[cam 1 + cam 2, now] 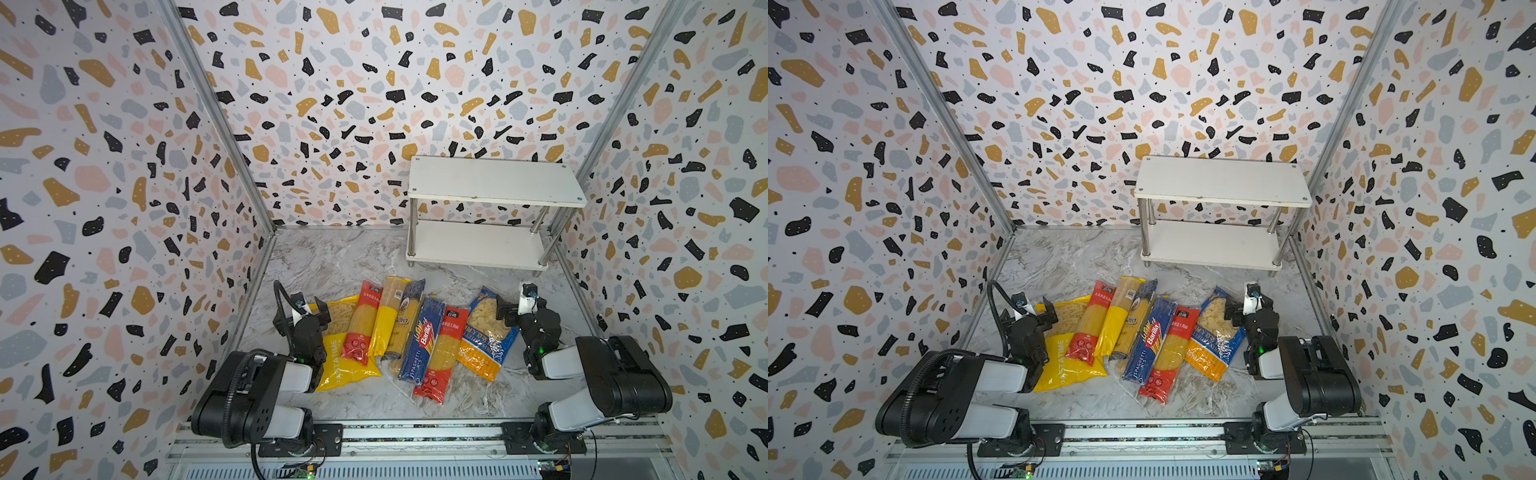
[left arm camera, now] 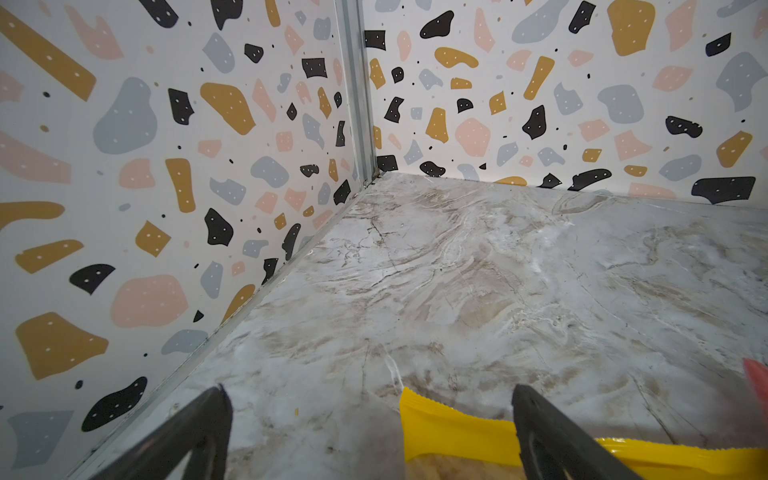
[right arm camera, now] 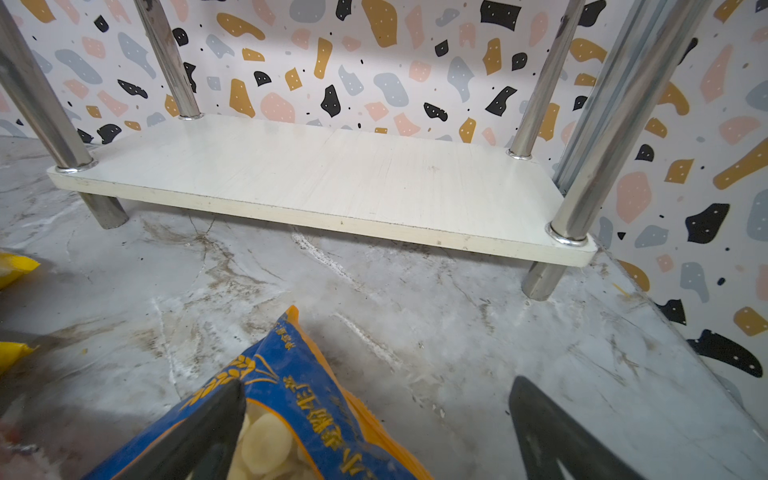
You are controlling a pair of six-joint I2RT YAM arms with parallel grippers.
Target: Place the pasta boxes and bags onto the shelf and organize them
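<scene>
Jaws spread wide on my left gripper (image 2: 370, 397), low over the far end of the yellow PASTATIME bag (image 1: 345, 365). My right gripper (image 3: 378, 388) is equally wide, one finger over the blue-orange bag (image 1: 486, 332). Spaghetti packs (image 1: 422, 336) lie fanned between the two bags, near centre. Shelf (image 1: 494, 183) stands far right, at the back wall.

Marble-patterned tabletop (image 1: 332, 257) beneath everything. Standing on it at one o'clock: white two-tier shelf (image 1: 494, 183) on chrome posts. Lying across the middle, fanned and overlapping: yellow PASTATIME bag (image 1: 345, 370) at eight o'clock, long spaghetti packs (image 1: 422, 340) centred, blue-orange bag (image 1: 486, 332) at four o'clock.
</scene>
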